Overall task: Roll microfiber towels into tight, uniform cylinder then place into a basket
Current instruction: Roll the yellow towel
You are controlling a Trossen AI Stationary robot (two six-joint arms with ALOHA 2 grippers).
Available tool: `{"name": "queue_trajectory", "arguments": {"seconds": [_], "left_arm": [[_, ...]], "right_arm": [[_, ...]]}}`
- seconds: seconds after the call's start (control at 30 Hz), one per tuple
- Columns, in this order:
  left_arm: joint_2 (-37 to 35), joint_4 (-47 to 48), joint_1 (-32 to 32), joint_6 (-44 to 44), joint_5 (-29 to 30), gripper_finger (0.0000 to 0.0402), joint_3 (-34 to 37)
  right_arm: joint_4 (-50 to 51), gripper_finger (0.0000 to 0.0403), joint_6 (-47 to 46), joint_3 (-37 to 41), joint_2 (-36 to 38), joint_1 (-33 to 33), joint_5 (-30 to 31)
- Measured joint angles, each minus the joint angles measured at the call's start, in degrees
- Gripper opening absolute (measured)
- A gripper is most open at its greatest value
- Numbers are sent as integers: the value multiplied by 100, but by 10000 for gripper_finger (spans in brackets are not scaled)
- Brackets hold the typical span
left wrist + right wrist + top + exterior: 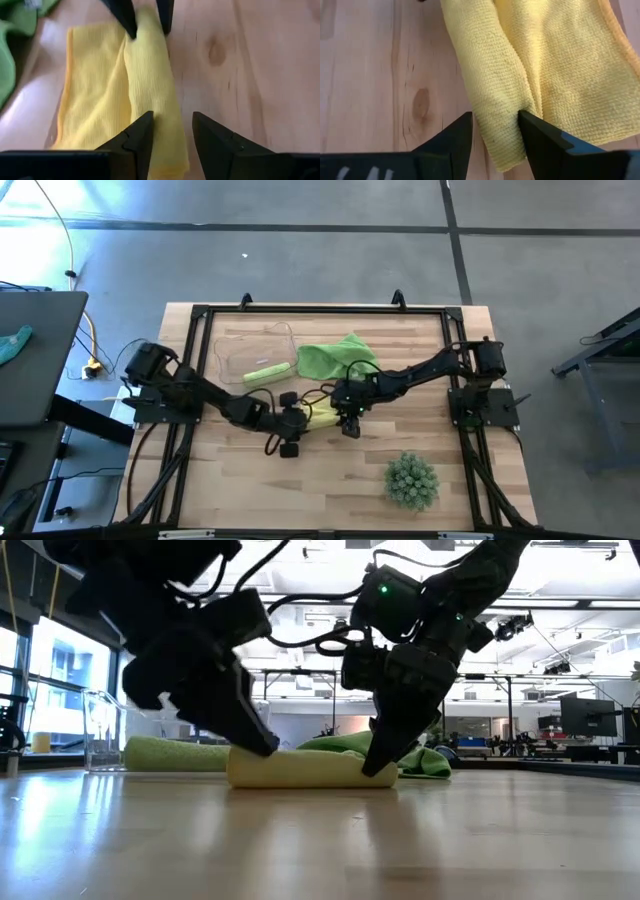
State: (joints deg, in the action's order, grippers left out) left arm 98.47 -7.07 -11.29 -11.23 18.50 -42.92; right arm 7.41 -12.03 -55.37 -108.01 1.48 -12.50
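Wooden table [250, 480]. Clear basket [240, 348] far left, one rolled green towel [267, 373] at its near edge; loose green towel [335, 356] beside it. Yellow towel [112, 95] mid-table, partly rolled. Left gripper [170, 137] is part open just above one roll end; right gripper [495, 135] has its fingers around the other.

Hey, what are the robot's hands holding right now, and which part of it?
Only the right hand has the yellow towel, its fingers around one end of the roll; the left hand holds nothing, just above the other end.
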Motion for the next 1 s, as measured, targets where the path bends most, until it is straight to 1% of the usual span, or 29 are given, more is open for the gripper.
{"name": "queue_trajectory", "arguments": {"seconds": [0.13, 0.3, 0.43, 0.53, 0.63, 0.67, 0.77, 0.83, 0.9, 1.0], "left_arm": [[112, 46, 53, -185, 11, 132, 0], [245, 101, 188, -392, -77, 161, -7], [327, 92, 375, -850, -619, 175, -19], [356, 28, 521, -1048, -1157, 174, -31], [354, 63, 636, -1226, -1451, 167, -28], [354, 78, 693, -1272, -1540, 165, -28], [358, 82, 849, -1438, -1883, 158, -25], [359, 87, 954, -1499, -2083, 155, -24], [361, 92, 1038, -1559, -2208, 152, -22], [365, 80, 1145, -1586, -2397, 148, -18]], "right_arm": [[-31, 156, 0, 4, 0, 0, 1], [-86, 156, -103, -12, -2, 0, 3], [305, 156, 55, -226, 73, 2, -7], [966, 156, 372, -421, 281, 63, 44], [1458, 156, 710, -639, 571, 204, 69], [1577, 156, 776, -695, 667, 283, 162], [1624, 156, 1146, -719, 881, 706, 839], [1587, 156, 1588, -718, 911, 1094, 1573], [1422, 156, 2051, -651, 910, 1468, 2439], [893, 156, 2443, -433, 832, 1877, 3489]]}}
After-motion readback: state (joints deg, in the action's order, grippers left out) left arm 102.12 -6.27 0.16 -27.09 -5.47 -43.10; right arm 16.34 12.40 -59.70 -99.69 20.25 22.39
